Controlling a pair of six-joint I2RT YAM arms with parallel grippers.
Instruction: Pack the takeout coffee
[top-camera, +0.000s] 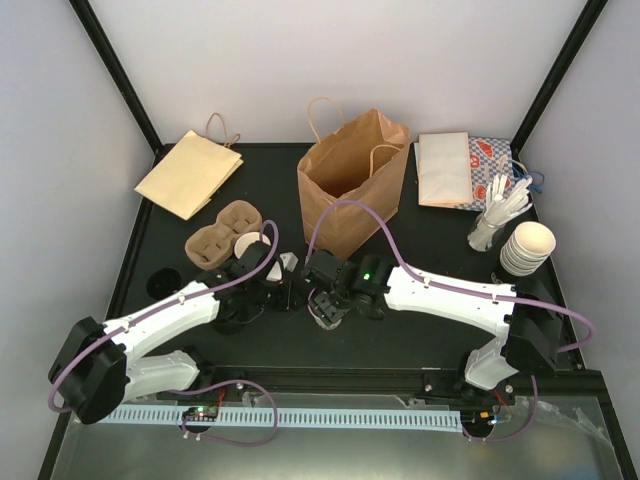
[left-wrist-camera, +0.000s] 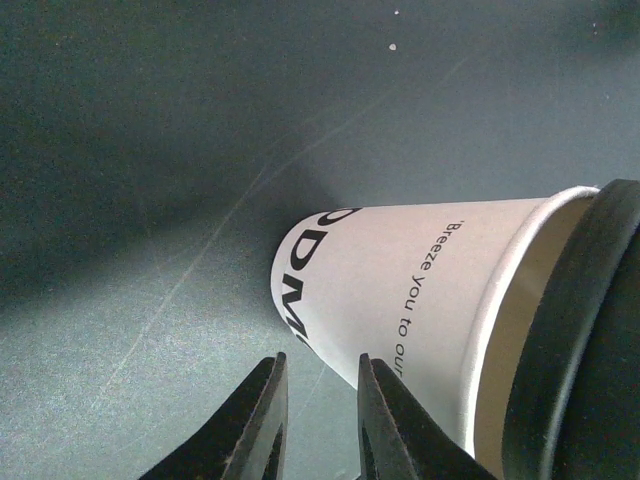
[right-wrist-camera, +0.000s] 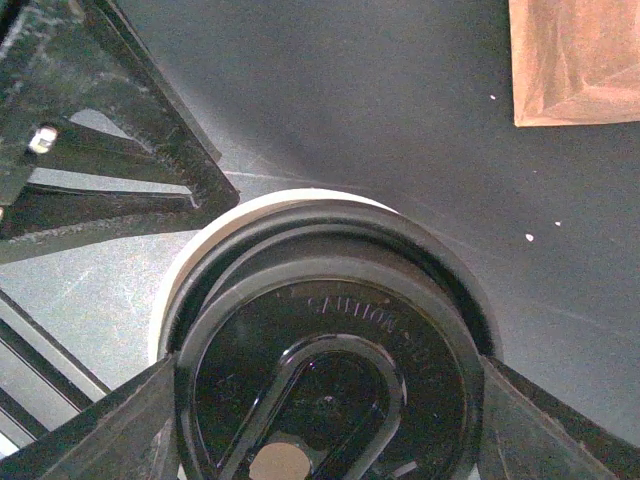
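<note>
White paper, tapered, with dark lettering down its side: the takeout coffee (left-wrist-camera: 420, 290) stands near the middle of the dark table (top-camera: 400, 335), on the near side of the open bag. From overhead it is almost hidden under the right gripper (top-camera: 326, 303). That gripper has a black lid (right-wrist-camera: 325, 340) clamped between its two fingers and holds it over the cup's mouth. The lid sits a little off-centre, so a crescent of white rim shows along one side. I cannot tell whether it is pressed home.

The left gripper (left-wrist-camera: 320, 362) is just beside the cup, fingertips pointing at its lower wall. Its jaws stand only a narrow slit apart with nothing between them. Whether one tip touches the paper I cannot make out.

Just behind the cup, a brown paper bag (top-camera: 350, 180) stands upright with its mouth open. To the left of it lies a brown moulded cup carrier (top-camera: 222, 235), and farther back on that side a flat folded paper bag (top-camera: 188, 172). At the back right, white napkins (top-camera: 445, 168) lie partly over a red-and-white patterned packet (top-camera: 492, 158). Nearer on that side are a clear holder of white cutlery (top-camera: 492, 220) and a stack of cream cups (top-camera: 527, 248).
</note>
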